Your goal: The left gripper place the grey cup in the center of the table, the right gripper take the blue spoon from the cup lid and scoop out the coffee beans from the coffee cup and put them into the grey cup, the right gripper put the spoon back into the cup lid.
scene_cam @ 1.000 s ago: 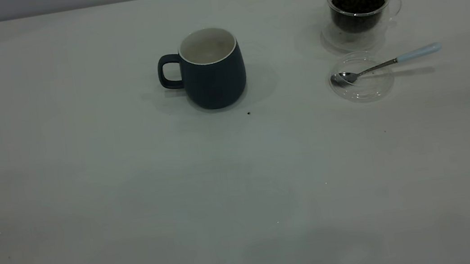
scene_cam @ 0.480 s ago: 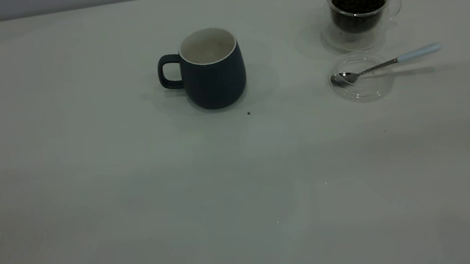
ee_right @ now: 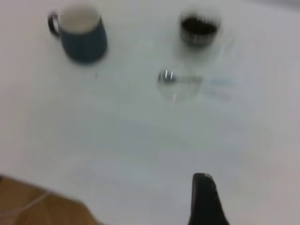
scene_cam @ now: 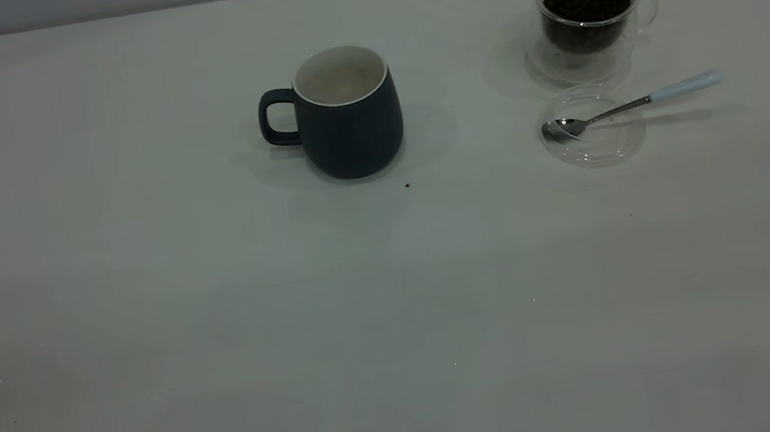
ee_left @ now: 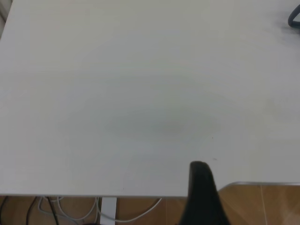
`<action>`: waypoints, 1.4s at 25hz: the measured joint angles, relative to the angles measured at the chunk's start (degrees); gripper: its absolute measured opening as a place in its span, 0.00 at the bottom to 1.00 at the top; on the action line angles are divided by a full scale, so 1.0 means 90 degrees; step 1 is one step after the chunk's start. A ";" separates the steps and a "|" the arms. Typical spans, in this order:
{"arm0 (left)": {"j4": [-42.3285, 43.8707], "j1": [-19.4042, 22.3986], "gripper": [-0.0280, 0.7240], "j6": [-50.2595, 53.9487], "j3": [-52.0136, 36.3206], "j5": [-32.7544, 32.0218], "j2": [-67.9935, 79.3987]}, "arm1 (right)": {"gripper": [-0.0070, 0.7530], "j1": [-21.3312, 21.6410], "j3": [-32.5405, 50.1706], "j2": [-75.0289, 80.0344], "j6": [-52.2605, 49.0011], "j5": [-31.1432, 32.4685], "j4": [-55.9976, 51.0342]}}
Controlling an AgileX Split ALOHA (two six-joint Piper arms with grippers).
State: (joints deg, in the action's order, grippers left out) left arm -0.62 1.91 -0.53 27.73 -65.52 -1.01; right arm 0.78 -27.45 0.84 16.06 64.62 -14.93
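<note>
Cup (scene_cam: 350, 120) sits upright near table (scene_cam: 218, 305) centre, handle toward the left arm's side, nothing visible inside. Off to your right: glass coffee cup (scene_cam: 588, 18) full of beans (scene_cam: 586, 2), and just in front of it the clear lid (scene_cam: 591, 128) with the spoon (scene_cam: 627, 106) bowl resting in it, blue handle sticking out past the rim. You've got both arms pulled back off the table; only one finger of each shows in its wrist view, so can't tell how either gripper stands.
</note>
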 joint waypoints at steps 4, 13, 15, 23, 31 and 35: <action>0.0000 0.0000 0.82 0.0006 0.0000 0.0000 0.0000 | 0.67 -0.0075 0.0000 -0.0124 0.0000 0.0061 -0.0007; 0.0000 0.0000 0.82 0.0006 0.0000 0.0000 0.0000 | 0.62 -0.0086 0.0000 -0.0124 -0.0005 0.0061 -0.0007; 0.0000 0.0000 0.82 0.0006 0.0000 0.0000 0.0000 | 0.60 -0.0086 0.0000 -0.0124 -0.0005 0.0061 -0.0007; 0.0000 0.0000 0.82 0.0013 0.0000 0.0000 0.0000 | 0.53 -0.0086 0.0000 -0.0124 -0.0005 0.0061 -0.0007; 0.0000 0.0000 0.82 0.0013 0.0000 0.0000 0.0000 | 0.44 -0.0086 0.0000 -0.0124 -0.0012 0.0061 -0.0007; 0.0000 0.0000 0.82 0.0013 0.0000 0.0000 0.0000 | 0.40 -0.0086 0.0000 -0.0124 -0.0012 0.0061 -0.0007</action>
State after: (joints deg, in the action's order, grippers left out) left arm -0.62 1.91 -0.41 27.73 -65.52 -1.01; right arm 0.00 -27.45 -0.28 15.95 65.17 -15.00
